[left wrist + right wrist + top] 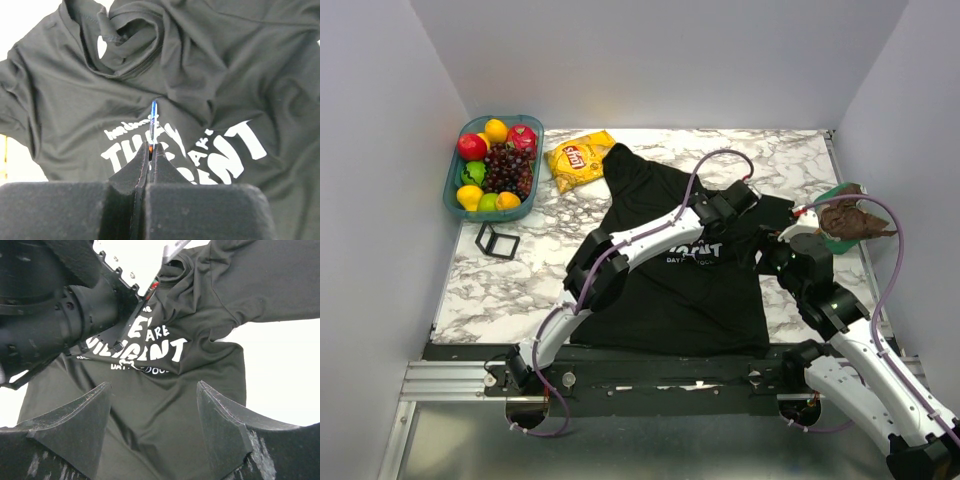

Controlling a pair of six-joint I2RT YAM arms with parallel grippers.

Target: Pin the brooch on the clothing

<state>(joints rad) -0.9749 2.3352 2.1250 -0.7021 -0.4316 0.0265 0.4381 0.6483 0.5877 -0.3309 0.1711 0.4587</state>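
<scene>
The clothing, a black T-shirt with white print, lies rumpled across the middle of the marble table. My left gripper is shut on the brooch, which I see edge-on as a thin blue-white sliver with an orange base between the pads. It hovers over the printed letters, near the right sleeve in the top view, where the left gripper points down and back to the left. My right gripper stands open above the shirt below the print, with nothing between its fingers. The left gripper shows ahead of it.
A teal basket of fruit stands at the back left, with a yellow chip bag beside it. A small black square frame lies on the left. A brown object on a green base sits at the right edge. Walls enclose three sides.
</scene>
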